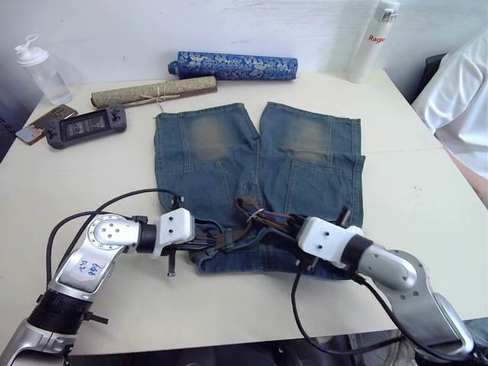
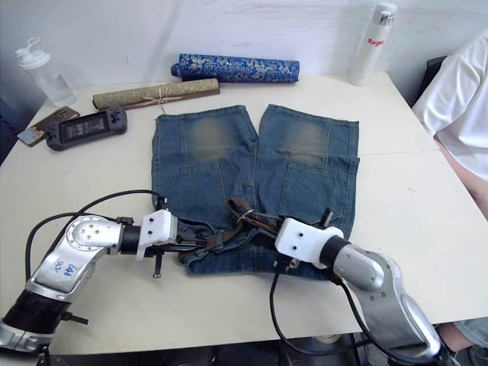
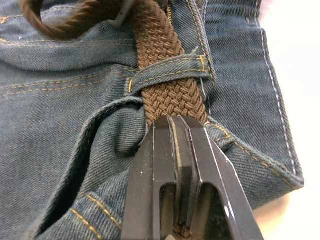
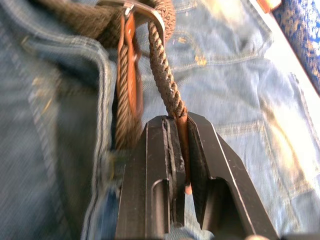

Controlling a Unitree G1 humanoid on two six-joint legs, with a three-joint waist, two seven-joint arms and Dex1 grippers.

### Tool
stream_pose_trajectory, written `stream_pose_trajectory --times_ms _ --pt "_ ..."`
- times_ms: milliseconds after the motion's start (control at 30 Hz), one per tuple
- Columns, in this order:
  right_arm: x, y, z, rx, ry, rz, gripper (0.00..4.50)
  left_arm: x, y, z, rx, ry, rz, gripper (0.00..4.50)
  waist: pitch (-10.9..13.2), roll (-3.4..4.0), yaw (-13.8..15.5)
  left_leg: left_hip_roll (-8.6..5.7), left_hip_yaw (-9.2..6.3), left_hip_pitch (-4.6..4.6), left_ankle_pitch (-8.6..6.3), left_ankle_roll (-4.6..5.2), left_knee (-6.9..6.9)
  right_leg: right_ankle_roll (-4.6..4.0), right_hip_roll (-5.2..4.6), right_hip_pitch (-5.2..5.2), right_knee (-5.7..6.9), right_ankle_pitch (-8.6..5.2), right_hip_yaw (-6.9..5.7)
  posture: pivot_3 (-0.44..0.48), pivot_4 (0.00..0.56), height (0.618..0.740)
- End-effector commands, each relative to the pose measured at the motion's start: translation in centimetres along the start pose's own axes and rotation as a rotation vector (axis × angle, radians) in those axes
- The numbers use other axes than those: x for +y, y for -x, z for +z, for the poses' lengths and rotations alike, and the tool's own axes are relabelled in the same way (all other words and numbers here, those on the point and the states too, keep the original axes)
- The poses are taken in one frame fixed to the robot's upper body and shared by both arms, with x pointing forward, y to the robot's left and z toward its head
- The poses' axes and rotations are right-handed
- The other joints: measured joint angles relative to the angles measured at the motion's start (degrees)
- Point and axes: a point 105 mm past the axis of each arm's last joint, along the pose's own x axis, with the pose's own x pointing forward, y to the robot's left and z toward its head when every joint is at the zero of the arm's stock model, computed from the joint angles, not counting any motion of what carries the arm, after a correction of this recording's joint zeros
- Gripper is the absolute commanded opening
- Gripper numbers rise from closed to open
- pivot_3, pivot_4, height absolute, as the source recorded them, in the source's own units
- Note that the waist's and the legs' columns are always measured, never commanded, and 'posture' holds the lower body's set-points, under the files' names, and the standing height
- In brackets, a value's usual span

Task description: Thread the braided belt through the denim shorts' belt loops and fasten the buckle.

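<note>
Both grippers clamped on the braided belt (image 3: 167, 95) at the waistband of the denim shorts (image 1: 255, 164).

Shorts lie flat mid-table, faded patches on both legs, waist toward the robot. Dark-brown woven strap runs under a belt loop (image 3: 170, 74); left gripper (image 3: 175, 125) pinches it just past the loop. Right gripper (image 4: 177, 125) pinches the tan tip, strap curving up to the silver buckle (image 4: 145, 12).

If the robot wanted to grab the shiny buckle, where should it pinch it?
Probably on the buckle's flat silver side bar, pinching across the thin metal. It is held up above the denim shorts near the waistband, with the braided belt looped through it, so coming from above, on the side away from the strap, looks clearest. Both grippers are already shut on the belt: left gripper, right gripper.
</note>
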Motion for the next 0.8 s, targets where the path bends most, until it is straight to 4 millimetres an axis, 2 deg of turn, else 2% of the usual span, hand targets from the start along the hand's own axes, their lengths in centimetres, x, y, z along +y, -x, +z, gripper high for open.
stream_pose_trajectory --times_ms 33,100,233,333,400,500,667,800 --pt "-0.6 4.3 -2.3 0.08 0.069 -0.087 0.0 -0.8 -0.1 -4.0 0.148 0.031 0.0 0.02 -0.06 0.03 0.72 0.0 0.04 0.02 0.0 0.01 0.0 0.01 0.0 0.01 0.0 0.0 0.04 0.0 0.15 0.645" --pt "0.1 5.7 -4.2 0.146 0.098 -0.061 0.0 -0.7 -0.2 -3.9 0.136 0.026 0.01 0.02 -0.19 0.09 1.1 0.01 0.12 0.07 -0.03 0.05 0.01 0.01 0.0 0.05 0.0 0.0 0.08 0.0 0.15 0.645" --pt "0.0 7.7 -7.3 0.24 0.096 -0.082 0.0 -0.9 -0.4 -3.9 0.124 0.004 -0.006 0.02 -0.34 -0.05 1.06 0.03 0.21 0.08 -0.04 0.07 0.01 -0.25 0.0 0.23 -0.01 -0.14 0.12 0.0 0.15 0.645" --pt "-0.6 8.4 -8.3 0.25 0.065 -0.132 0.0 -0.9 -0.3 -4.1 0.128 -0.017 -0.013 0.02 -0.36 -0.05 1.16 0.06 0.23 0.45 -0.14 0.08 0.01 -0.9 -0.01 0.72 -0.07 -0.57 0.1 0.0 0.15 0.645" --pt "-1.0 8.9 -8.9 0.263 0.038 -0.157 0.0 -1.0 -0.1 -4.5 0.15 -0.046 -0.017 0.02 -0.4 -0.02 1.29 0.07 0.27 0.78 -0.44 0.14 0.04 -0.85 -0.02 1.05 -0.05 -0.89 0.14 0.0 0.15 0.645" --pt "-1.2 10.0 -9.8 0.286 0.013 -0.163 0.0 -1.1 0.2 -4.9 0.167 -0.08 -0.025 0.02 -0.42 0.01 1.58 0.07 0.3 0.8 -0.51 0.17 0.07 -0.83 -0.02 1.05 -0.03 -0.91 0.19 0.0 0.15 0.645" --pt "-0.6 11.4 -11.7 0.359 0.015 -0.103 0.0 -1.1 0.3 -5.4 0.18 -0.098 -0.025 0.02 -0.54 0.11 2.67 0.06 0.41 0.82 -0.6 0.17 0.18 -0.8 -0.03 1.08 -0.02 -0.91 0.3 0.0 0.15 0.645" --pt "-0.1 11.5 -12.2 0.37 0.055 -0.065 0.0 -1.0 0.4 -5.3 0.182 -0.103 -0.022 0.02 -0.6 0.14 2.77 0.06 0.55 0.89 -0.68 0.12 0.23 -0.76 -0.05 1.17 -0.05 -0.94 0.39 0.0 0.15 0.645"
